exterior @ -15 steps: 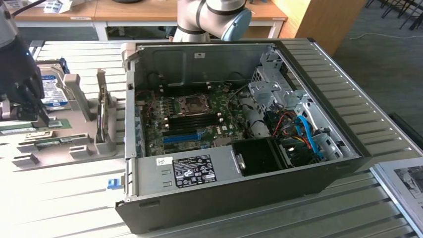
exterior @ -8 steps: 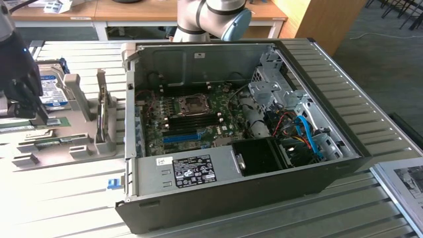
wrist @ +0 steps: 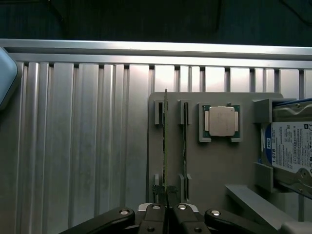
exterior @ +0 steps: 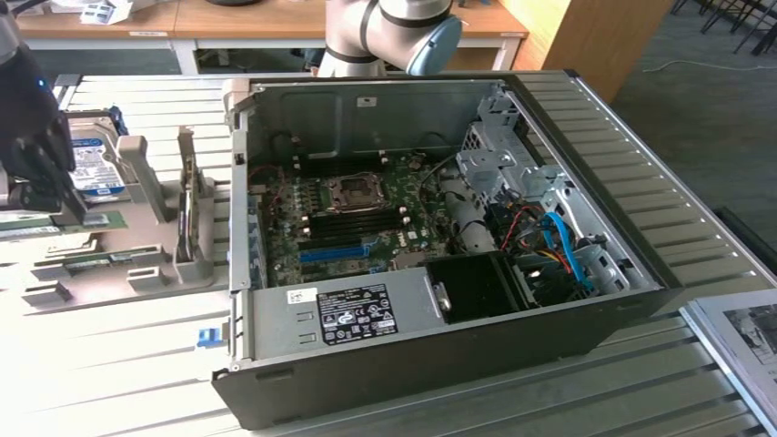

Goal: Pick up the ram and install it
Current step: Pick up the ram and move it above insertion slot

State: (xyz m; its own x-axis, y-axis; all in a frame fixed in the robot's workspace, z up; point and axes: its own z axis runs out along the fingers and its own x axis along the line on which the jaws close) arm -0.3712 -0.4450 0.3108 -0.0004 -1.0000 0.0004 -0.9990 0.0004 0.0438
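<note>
The ram [wrist: 165,146] is a thin green stick seen edge-on over the grey holder tray [wrist: 214,170], in line with the tray's outer slot. My gripper [wrist: 166,207] is shut on its near end, one dark finger on each face. A second green stick [wrist: 184,146] stands in the neighbouring slot. In the exterior view my dark gripper [exterior: 43,191] hangs over the tray [exterior: 109,264] at the exterior view's far left, with a green stick [exterior: 73,221] below it. It is well away from the open computer case [exterior: 401,364].
A square silver CPU chip [wrist: 222,121] and a hard drive [wrist: 292,146] with a blue-white label sit on the tray beside the sticks. Inside the case lie the motherboard [exterior: 352,218], its dark memory slots [exterior: 355,221], cables and a drive cage [exterior: 510,155]. The ribbed metal table [wrist: 87,146] lies around the tray.
</note>
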